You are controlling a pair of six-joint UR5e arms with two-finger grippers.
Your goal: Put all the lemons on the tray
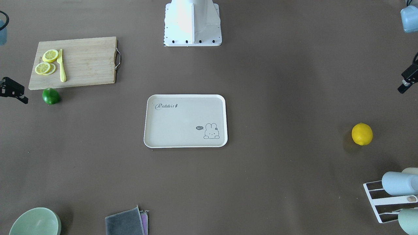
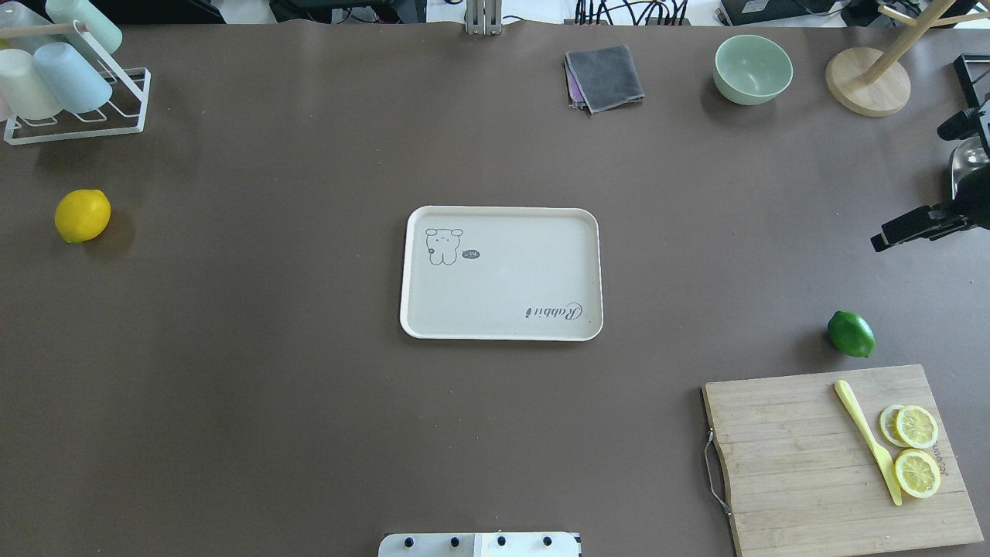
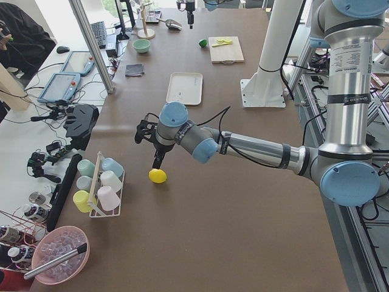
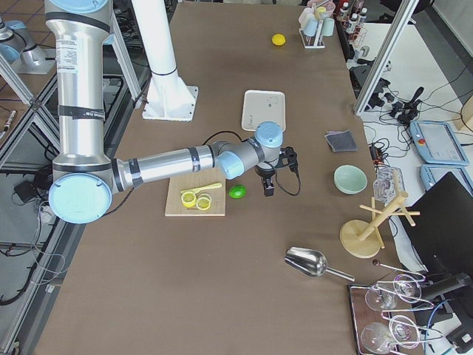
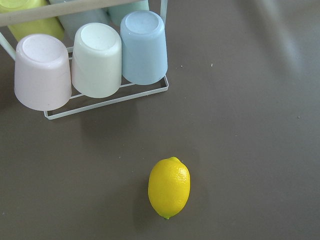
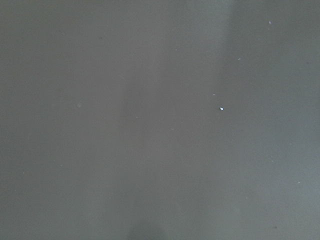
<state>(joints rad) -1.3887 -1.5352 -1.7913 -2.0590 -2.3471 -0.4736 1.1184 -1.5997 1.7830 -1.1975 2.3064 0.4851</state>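
Note:
The yellow lemon [image 1: 361, 133] lies on the brown table near the cup rack; it also shows in the overhead view [image 2: 82, 216] and the left wrist view [image 5: 169, 187]. My left gripper [image 1: 401, 89] hangs above and beside it [image 3: 156, 163]; I cannot tell how its jaws stand. The green lemon [image 1: 51, 96] lies just off the cutting board's edge [image 2: 851, 333]. My right gripper [image 2: 882, 241] hovers near it [image 4: 268, 189]; I cannot tell its state. The beige Rabbit tray [image 1: 185, 143] lies bare at the table's middle [image 2: 501, 333].
A wooden cutting board [image 2: 797, 456] holds lemon slices [image 2: 916, 449] and a yellow toy knife [image 2: 868, 441]. A white rack of cups [image 2: 69, 85] stands beyond the yellow lemon. A green bowl [image 2: 752, 68], a grey cloth [image 2: 605, 77] and a wooden stand [image 2: 866, 81] sit at the far edge.

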